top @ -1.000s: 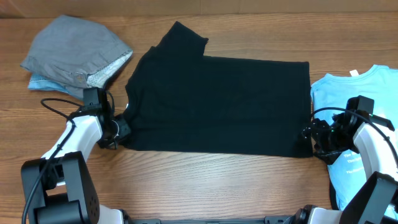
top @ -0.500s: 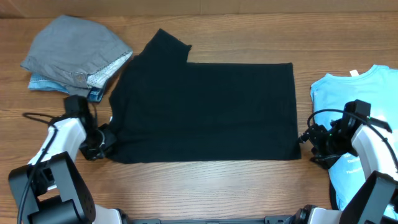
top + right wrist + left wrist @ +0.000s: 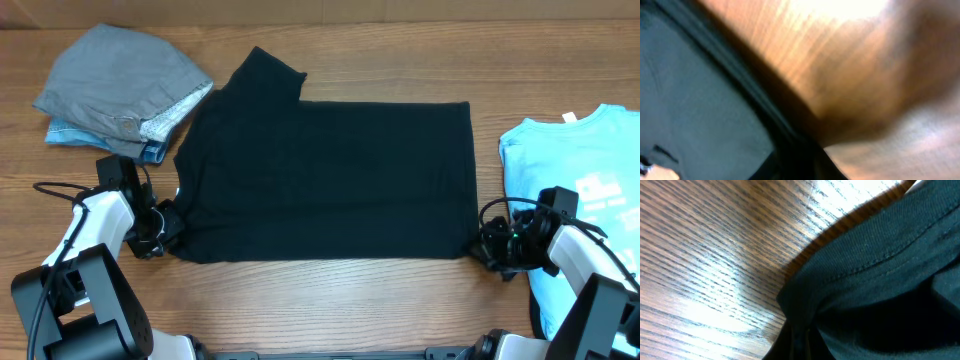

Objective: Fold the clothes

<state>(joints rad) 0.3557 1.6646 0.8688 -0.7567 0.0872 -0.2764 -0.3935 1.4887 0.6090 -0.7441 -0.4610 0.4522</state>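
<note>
black T-shirt lies flat mid-worktop, a neat rectangle with one sleeve poking out far-left

left pincer is at the near-left corner, pinching the hem; wrist view shows the cloth puckering into it

right pincer sits at the near-right corner, its wrist view is pure blur, can't tell if it's clamped

for the fold I'd raise both corners level, carry them over together and keep the edge taut so nothing creases

thin matte cotton knit, stitched hem, limp, likely sags between grips

smooth wood-grain worktop, probably slides easily

light blue T-shirt lies far right, partly under the right arm
</note>
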